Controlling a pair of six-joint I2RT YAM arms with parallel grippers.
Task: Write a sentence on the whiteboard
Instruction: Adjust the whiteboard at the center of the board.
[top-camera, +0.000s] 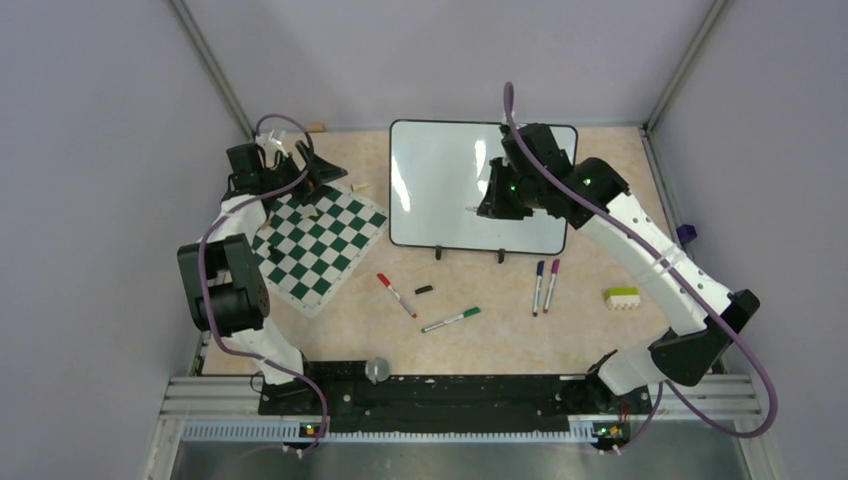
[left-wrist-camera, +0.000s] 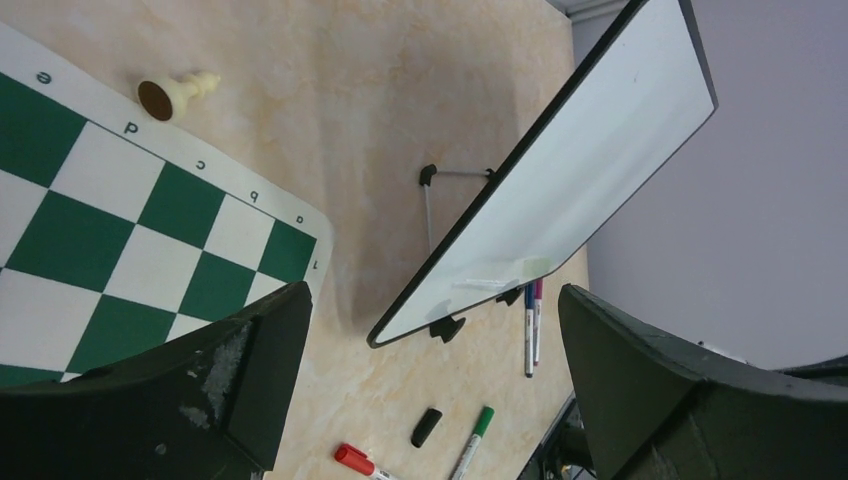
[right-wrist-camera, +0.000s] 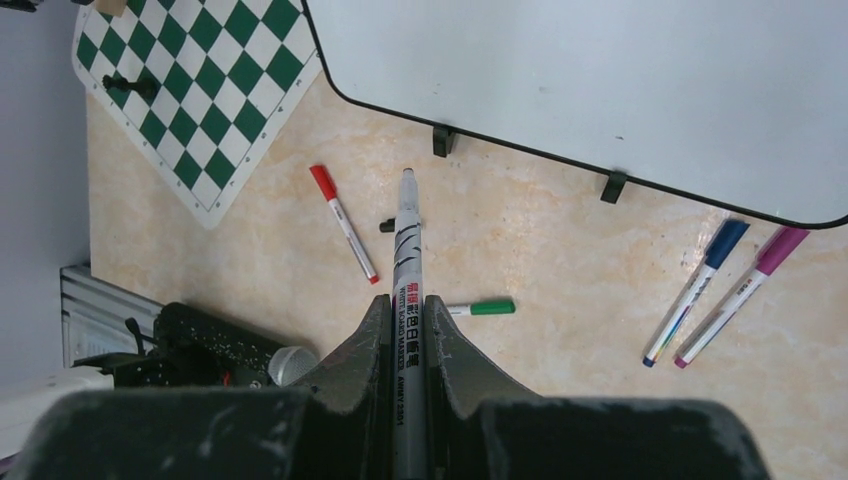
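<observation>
The whiteboard (top-camera: 440, 185) stands tilted on two small black feet at the back middle of the table; it also shows in the right wrist view as whiteboard (right-wrist-camera: 600, 80) and in the left wrist view as whiteboard (left-wrist-camera: 570, 190). No sentence shows on its surface. My right gripper (top-camera: 492, 205) hovers over the board's right half, shut on a grey whiteboard marker (right-wrist-camera: 407, 260) whose uncapped tip points past the jaws. That right gripper (right-wrist-camera: 405, 300) clamps the barrel from both sides. My left gripper (top-camera: 312, 172) hangs above the chess mat, open, and the left gripper (left-wrist-camera: 440, 390) has nothing between its fingers.
A green-and-white chess mat (top-camera: 315, 245) lies left of the board, with a pale chess piece (left-wrist-camera: 178, 93) beside it. In front of the board lie a red marker (top-camera: 396, 295), a black cap (top-camera: 424, 289), a green marker (top-camera: 450, 320), a blue marker (top-camera: 539, 287), a magenta marker (top-camera: 552, 285) and a yellow-and-white block (top-camera: 622, 298).
</observation>
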